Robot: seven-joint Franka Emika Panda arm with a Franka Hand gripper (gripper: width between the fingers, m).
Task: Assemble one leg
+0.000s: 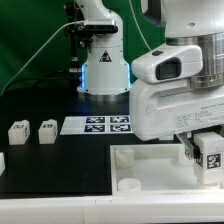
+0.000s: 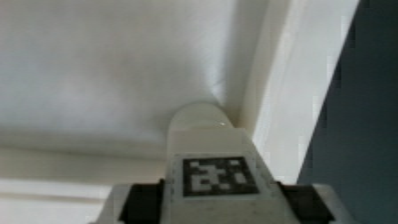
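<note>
My gripper (image 1: 203, 150) is shut on a leg (image 1: 212, 160), a white block with a black-and-white tag. It holds the leg over the right part of the large white square tray-like piece (image 1: 140, 162). In the wrist view the leg (image 2: 217, 145) sits between the two dark fingers (image 2: 157, 203), and the gripper (image 2: 221, 198) points it into an inner corner of the tray-like piece (image 2: 107, 80), beside its raised rim (image 2: 276, 60). I cannot tell whether the leg's tip touches the surface. Two more legs (image 1: 18, 132) (image 1: 47, 131) stand on the black table at the exterior view's left.
The marker board (image 1: 100, 124) lies on the table behind the tray-like piece. A robot base (image 1: 103, 65) stands at the back. A small white part (image 1: 2, 160) shows at the left edge. Black table (image 2: 365, 110) lies beyond the rim.
</note>
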